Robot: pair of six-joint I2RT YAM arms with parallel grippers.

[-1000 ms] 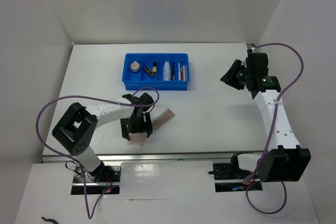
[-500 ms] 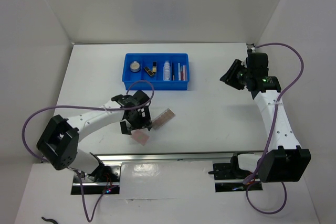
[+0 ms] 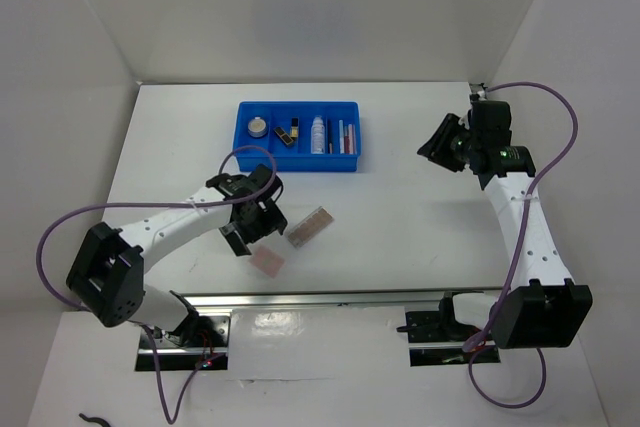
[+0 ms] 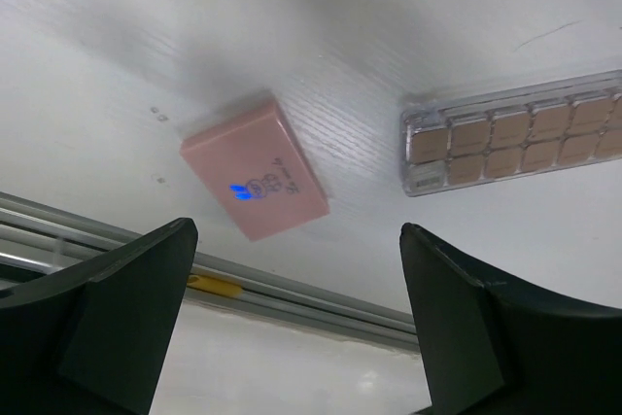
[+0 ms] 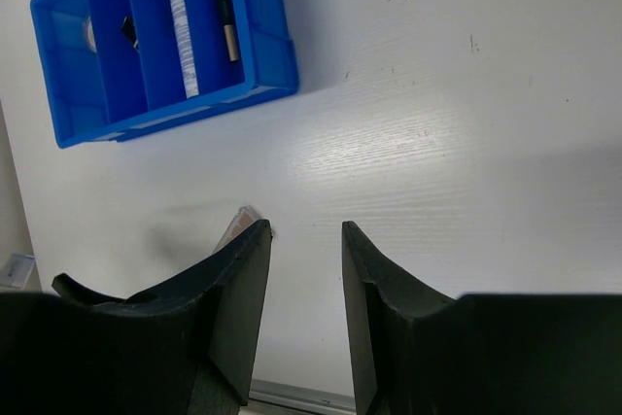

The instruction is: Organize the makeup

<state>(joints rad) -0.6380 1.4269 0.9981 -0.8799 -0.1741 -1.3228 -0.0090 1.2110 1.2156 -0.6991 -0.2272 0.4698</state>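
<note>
— What's on the tabletop [image 3: 420,237]?

— A blue tray [image 3: 297,163], split into compartments side by side. I'll place everything else from it.

— The two tools?

— The left tool [image 4: 296,240] hangs over the tabletop in front of the tray, fingers spread wide and gripping nothing. The right tool [image 5: 304,230] is off to the tray's right, well apart. Its fingers are parted by a narrow gap with nothing between them.

— And the makeup outside the tray?

— A clear palette [image 4: 515,131] of tan pans lies flat on the tabletop, near the tray's front wall. A pink case [image 4: 255,179] lies farther out from the tray on that same side, below the left tool and untouched.

— Inside the tray?

— Left to right: a round compact [image 3: 259,127], lipsticks [image 3: 290,133], a clear tube [image 3: 318,135] and slim pencils [image 3: 345,135].
</note>
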